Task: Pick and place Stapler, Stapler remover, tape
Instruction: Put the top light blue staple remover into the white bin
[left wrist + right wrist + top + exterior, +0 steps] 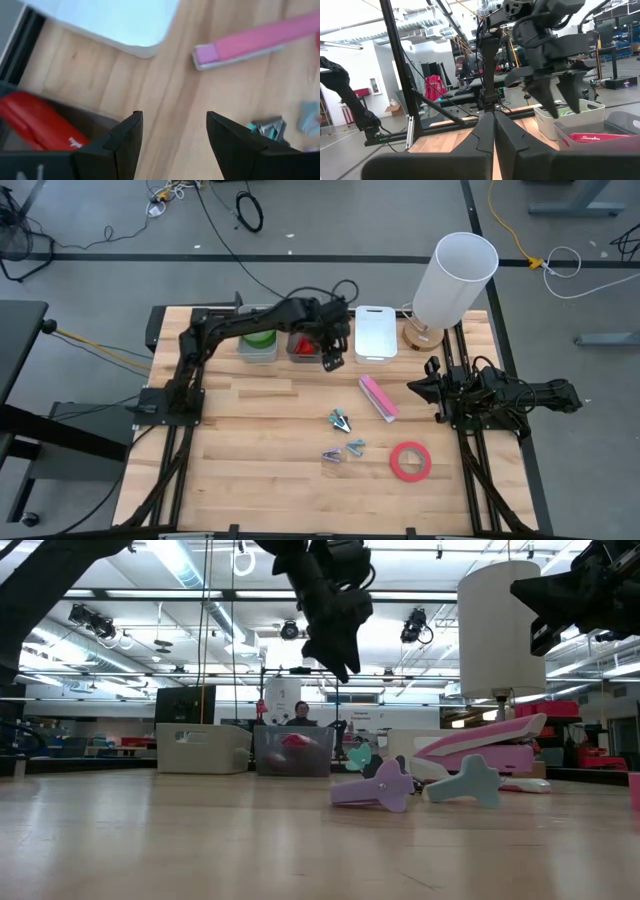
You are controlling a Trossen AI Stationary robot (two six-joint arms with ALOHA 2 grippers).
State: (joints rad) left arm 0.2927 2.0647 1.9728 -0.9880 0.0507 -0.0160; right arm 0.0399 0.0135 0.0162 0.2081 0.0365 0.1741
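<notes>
Partly hidden green tape (pixel 261 337) in bin (pixel 257 354)

Overhead and table-level views share the pink stapler (pixel 379 397).

Left gripper (pixel 333 362) fingers apart; right gripper (pixel 424 387) fingers together.

the near edge of the table (pixel 250 470) lay bare. mid-table, the pink stapler (pixel 379 397), three staple removers (pixel 342 421) and red tape roll (pixel 410 461) crowded together. bins (pixel 258 345) and a lamp (pixel 450 280) blocked the far edge.
</notes>
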